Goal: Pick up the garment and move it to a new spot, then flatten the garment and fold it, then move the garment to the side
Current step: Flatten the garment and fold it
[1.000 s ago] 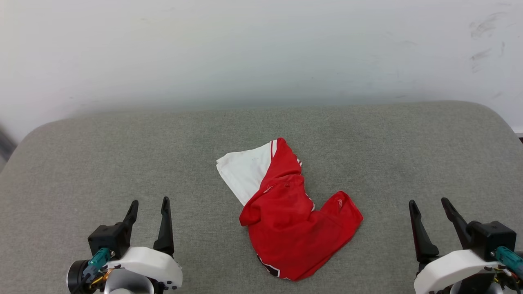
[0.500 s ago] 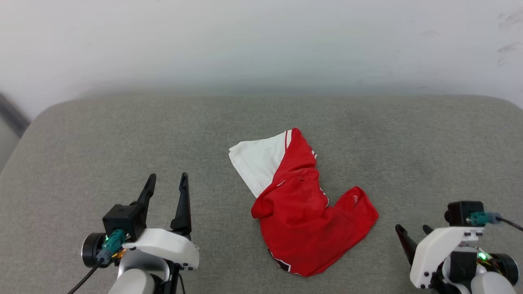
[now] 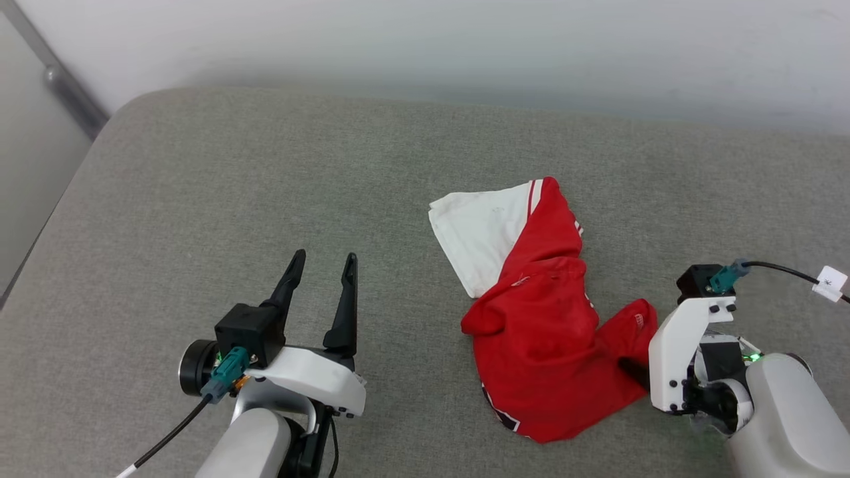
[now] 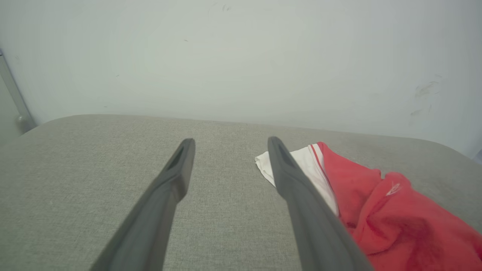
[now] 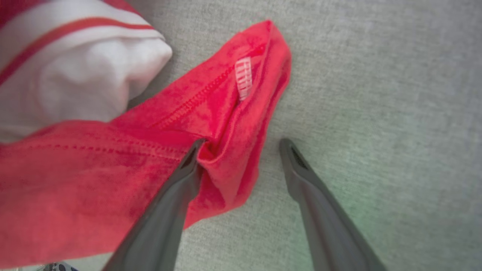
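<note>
The right gripper (image 5: 243,145) has swung down to the right edge of the jersey (image 3: 538,345). Its jaws are spread, one fingertip touches a red fold, and nothing is pinched yet. The left gripper (image 3: 325,259) has barely moved, also spread, beside the cloth. The jersey lies crumpled on the grey cushion (image 3: 199,199), so I judge the pickup is about to start.

Head looks down; wrist cameras, nearer, share the garment (image 3: 538,332).
</note>
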